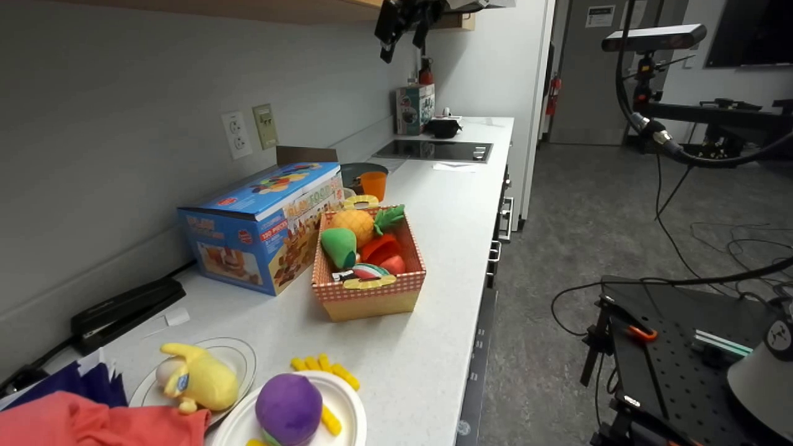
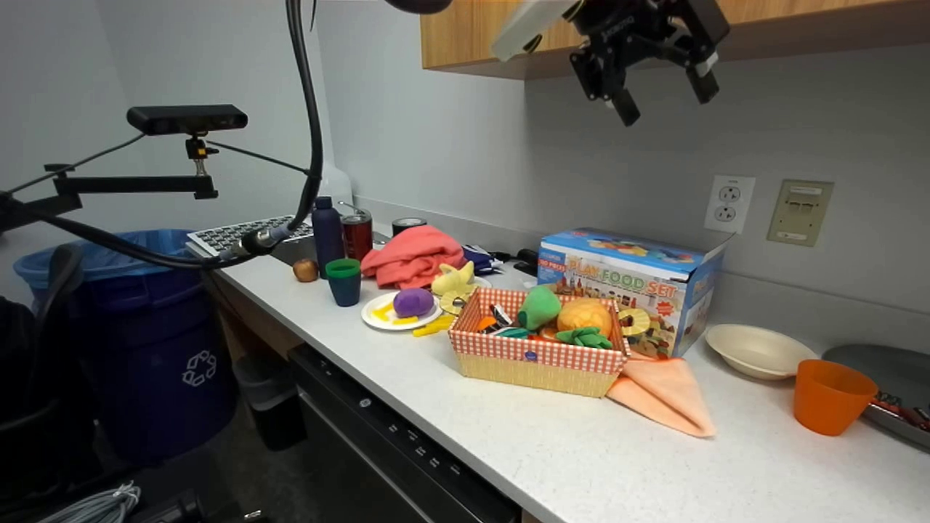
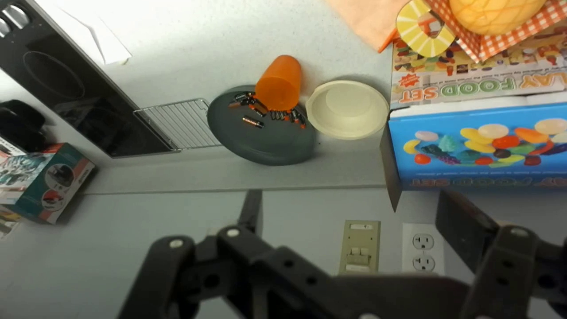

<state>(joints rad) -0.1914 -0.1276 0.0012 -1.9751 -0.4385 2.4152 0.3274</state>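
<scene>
Two fingers (image 2: 625, 108) hang wide apart, well above the counter (image 2: 726, 479).

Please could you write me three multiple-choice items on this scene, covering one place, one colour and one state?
1. Where does the toy pineapple lie?
A. On the cooktop
B. In the checked basket
C. Inside the orange cup

2. What is the main colour of the round toy on the white plate?
A. Orange
B. White
C. Purple

3. In what state is the tool?
A. Open, holding nothing
B. Shut on the orange cup
C. Shut on the bowl

Right letters:
1. B: both exterior views show the pineapple within the basket's walls.
2. C: the toy's purple surface shows in both exterior views.
3. A: the fingers stand wide apart in the wrist view, gripping nothing.
</scene>
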